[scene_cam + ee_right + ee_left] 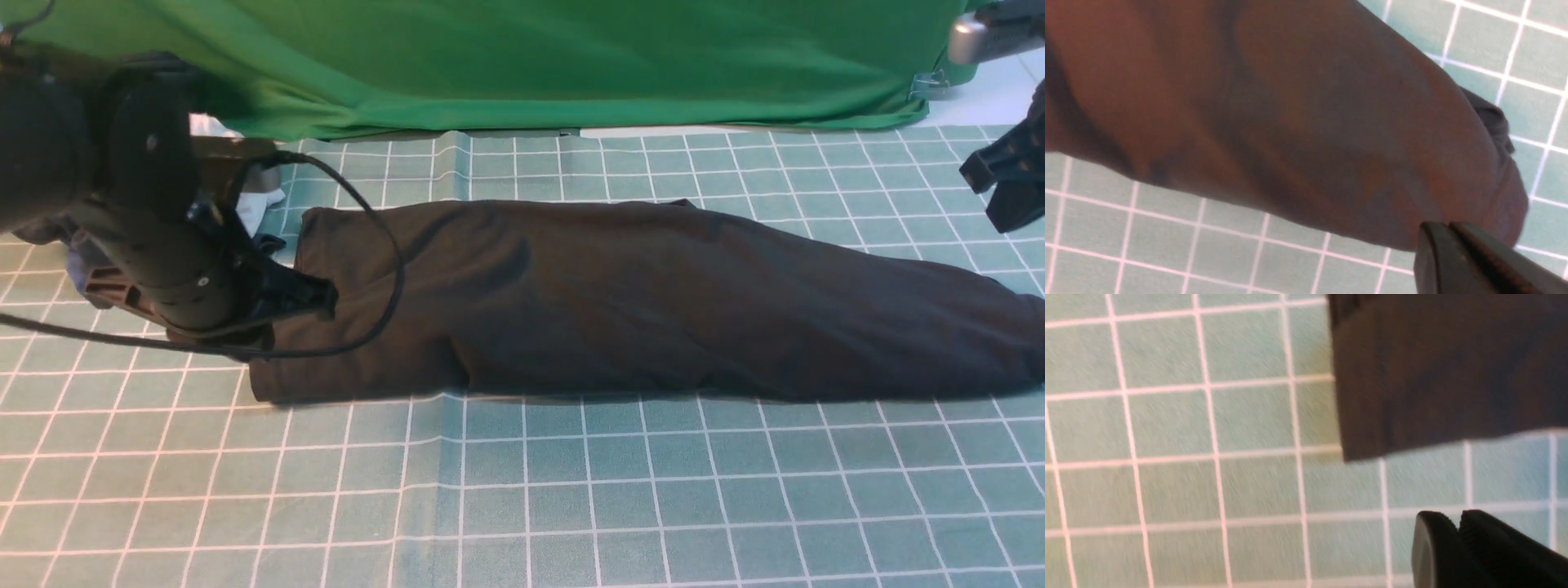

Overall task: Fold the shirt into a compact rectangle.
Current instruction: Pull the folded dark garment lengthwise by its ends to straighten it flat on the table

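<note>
1. The shirt (653, 302) lies on the tabletop (522, 506) as one long dark band, running from left of centre out past the right edge of the front view
2. Its left end is square with a crisp near corner; the near edge runs fairly straight, while the far edge slopes down toward the right, where the band narrows and rounds off
3. On the robot's side a broad stretch of bare tabletop lies open across the whole width; behind the shirt a narrower strip is free up to the green backdrop (522, 57)
4. The left pincer (325, 298) overlaps the shirt's left end in the front view; its wrist view shows the tips together with nothing between them, over bare grid and apart from the shirt's corner
5. The right pincer (1008, 184) hangs at the right edge, above the tabletop and clear of the shirt, its jaws closed on nothing; in its wrist view the shirt's rounded end fills the space behind them
6. A thin black cable (396, 269) loops from the left arm in front of the shirt's left part
7. A white cloth (263, 206) shows behind the left arm, near the shirt's far left corner; whether they touch I cannot tell
8. The shirt is matte, soft fabric with shallow creases; the tabletop is teal with a white square grid and a faint fold line; the backdrop drapes in soft wrinkles; the pincer fingers are hard, black and ribbed inside
</note>
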